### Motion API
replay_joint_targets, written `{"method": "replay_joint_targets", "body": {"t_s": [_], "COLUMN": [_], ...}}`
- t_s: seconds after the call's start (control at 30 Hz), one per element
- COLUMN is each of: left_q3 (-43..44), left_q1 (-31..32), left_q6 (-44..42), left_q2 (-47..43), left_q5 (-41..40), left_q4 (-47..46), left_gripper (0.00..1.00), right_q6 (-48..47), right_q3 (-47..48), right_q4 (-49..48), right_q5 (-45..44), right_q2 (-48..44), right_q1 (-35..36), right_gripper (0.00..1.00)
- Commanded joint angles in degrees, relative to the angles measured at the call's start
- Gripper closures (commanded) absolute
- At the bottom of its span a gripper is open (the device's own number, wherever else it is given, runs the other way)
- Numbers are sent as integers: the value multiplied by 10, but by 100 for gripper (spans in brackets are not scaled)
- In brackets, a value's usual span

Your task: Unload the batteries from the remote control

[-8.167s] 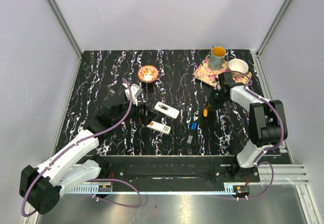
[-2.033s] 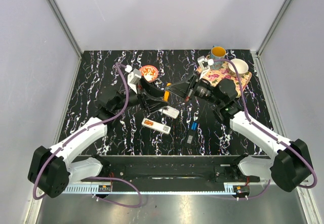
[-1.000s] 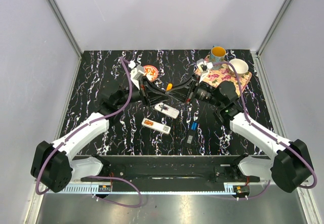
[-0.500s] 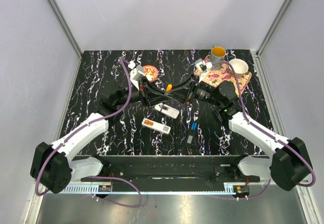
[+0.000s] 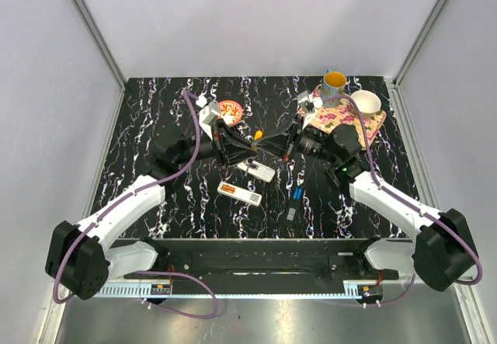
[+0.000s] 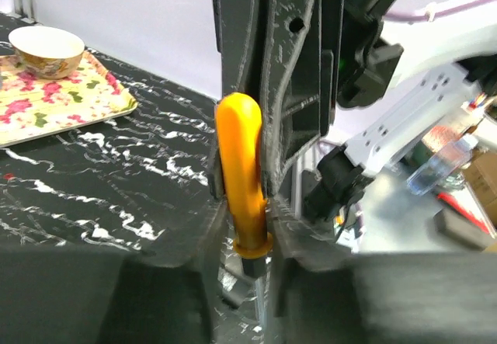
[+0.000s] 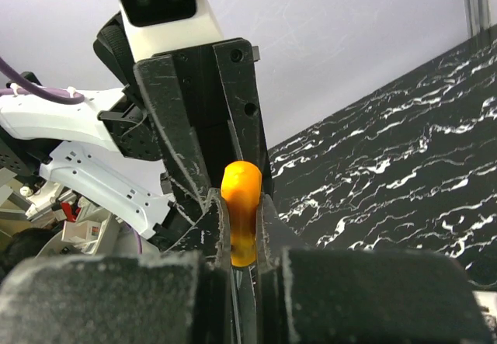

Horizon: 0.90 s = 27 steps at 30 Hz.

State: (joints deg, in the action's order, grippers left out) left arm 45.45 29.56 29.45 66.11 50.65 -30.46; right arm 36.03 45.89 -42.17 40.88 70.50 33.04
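Your left gripper (image 5: 252,140) opens around and right gripper (image 5: 266,138) clamps the small orange screwdriver (image 5: 258,136), mid-frame above the black marbled worktop (image 5: 155,119).

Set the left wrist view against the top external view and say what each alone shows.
Left wrist only: the screwdriver close up, its lower end loose in the opening left pincer. Top external only: two white remotes, a patterned bowl and a mug. Both: that screwdriver, the floral tray and its white bowl.
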Motion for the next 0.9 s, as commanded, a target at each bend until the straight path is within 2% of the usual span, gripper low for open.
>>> {"method": "replay_joint_targets", "body": {"t_s": [0.0, 0.13, 0.23, 0.37, 0.4, 0.53, 0.7, 0.87], "left_q3": [-47, -110, -148, -184, -189, -217, -244, -228], "left_q1": [-20, -43, -63, -66, -67, -66, -66, -66], "left_q6": [-44, -55, -74, -93, -93, -83, -58, -64], "left_q2": [-40, -86, -109, -138, -144, -154, -138, -95], "left_q5": [-10, -63, -106, -195, -246, -320, -363, -411], "left_q4": [-8, 38, 97, 182, 202, 280, 288, 289], "left_gripper": [54, 24, 17, 12, 8, 7, 7, 7], "right_q6": [-10, -44, -69, -91, -97, -99, -90, -87], "right_q3": [-7, -12, -14, -21, -21, -19, -27, -35], "right_q4": [30, 88, 140, 183, 200, 233, 233, 235], "right_q5": [-47, -93, -142, -193, -214, -258, -265, -257], "right_q2": [-18, -18, -10, 0, 1, 13, 23, 24], "right_q1": [6, 5, 5, 4, 4, -1, -2, -3], "right_gripper": [100, 100, 100, 100, 100, 100, 100, 100]}}
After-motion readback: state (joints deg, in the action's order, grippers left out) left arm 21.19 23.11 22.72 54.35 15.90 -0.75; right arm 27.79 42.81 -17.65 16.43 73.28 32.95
